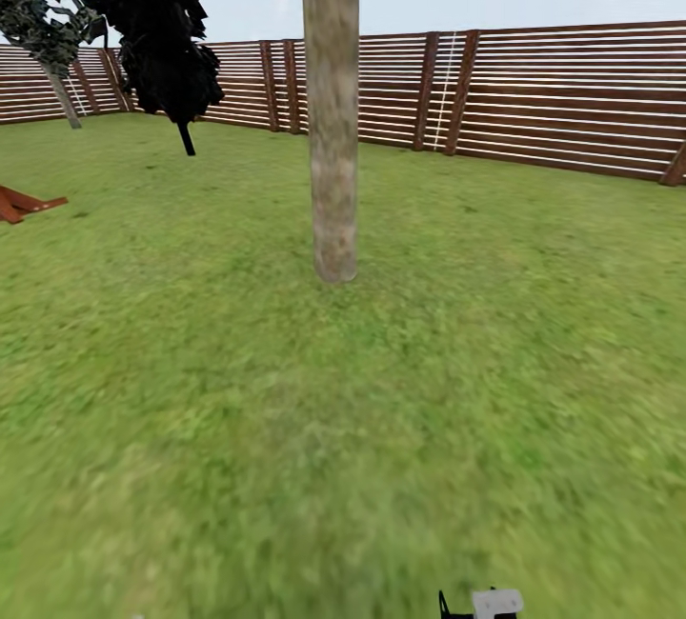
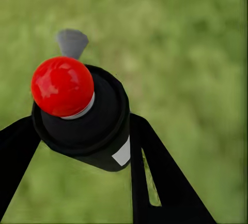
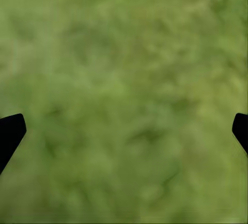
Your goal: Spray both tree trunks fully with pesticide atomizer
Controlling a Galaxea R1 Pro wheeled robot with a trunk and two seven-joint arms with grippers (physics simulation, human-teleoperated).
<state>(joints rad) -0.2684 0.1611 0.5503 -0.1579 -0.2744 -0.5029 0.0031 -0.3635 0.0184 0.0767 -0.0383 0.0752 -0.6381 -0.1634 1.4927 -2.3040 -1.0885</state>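
**Already holding the sprayer, no spraying to be seen yet**

Leftmost, the left gripper (image 2: pixel 82 146) has its jaws pinching the pesticide atomizer (image 2: pixel 85 118) over the grass. Ahead stands a bare tree trunk (image 1: pixel 331 105), no white specks visible. The right gripper (image 3: pixel 124 128) hangs with jaws spread, empty.

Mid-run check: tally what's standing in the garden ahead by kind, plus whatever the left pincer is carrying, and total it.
Thick bare tree trunk: 1
Dark-leaved trees by the fence (one, another): 2
Pesticide atomizer, clamped in the left pincer: 1
Total: 4
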